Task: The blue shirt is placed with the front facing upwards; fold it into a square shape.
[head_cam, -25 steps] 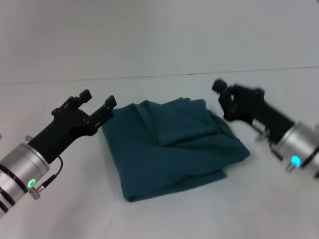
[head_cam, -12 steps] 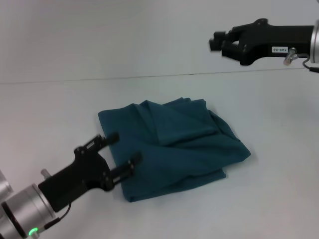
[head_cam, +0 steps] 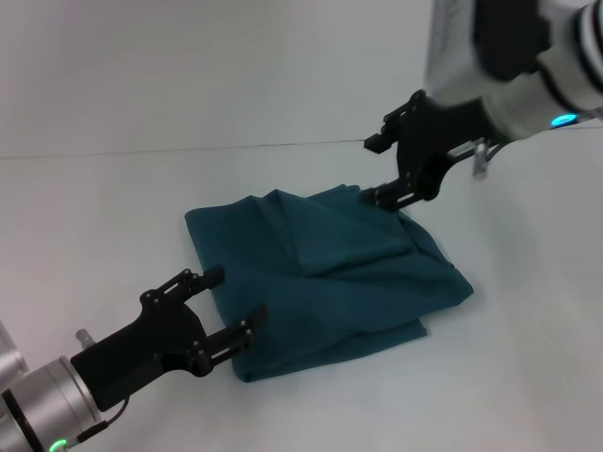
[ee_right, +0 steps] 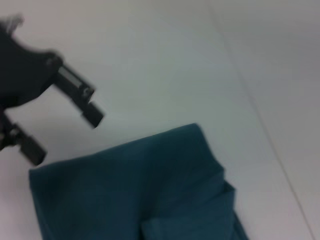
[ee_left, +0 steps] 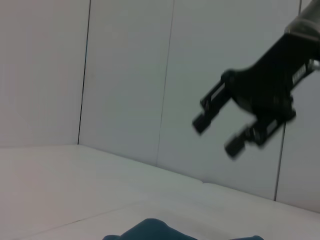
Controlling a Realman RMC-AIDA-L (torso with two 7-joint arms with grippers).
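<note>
Left gripper (head_cam: pixel 229 303) sits low at the shirt's (head_cam: pixel 325 287) near-left corner, fingers spread apart, one over the cloth edge and one just beside the hem, holding nothing. The shirt itself lies mid-table (head_cam: pixel 113 217), already folded into a thick, roughly square bundle with loose layers ruffled along its far edge. Over to the right gripper (head_cam: pixel 382 169): it hangs over the far-right corner, jaws apart and empty, the lower finger well above the cloth.

My read: the folding looks largely done and this is the tidying stage. The next move calls for pinching those corners cleanly, without dragging the layers apart.

Hard to make out: the lettering and collar are folded away, no print shows anywhere. Whether either left finger actually touches fabric, I cannot tell. The left wrist view catches only a sliver of shirt.
</note>
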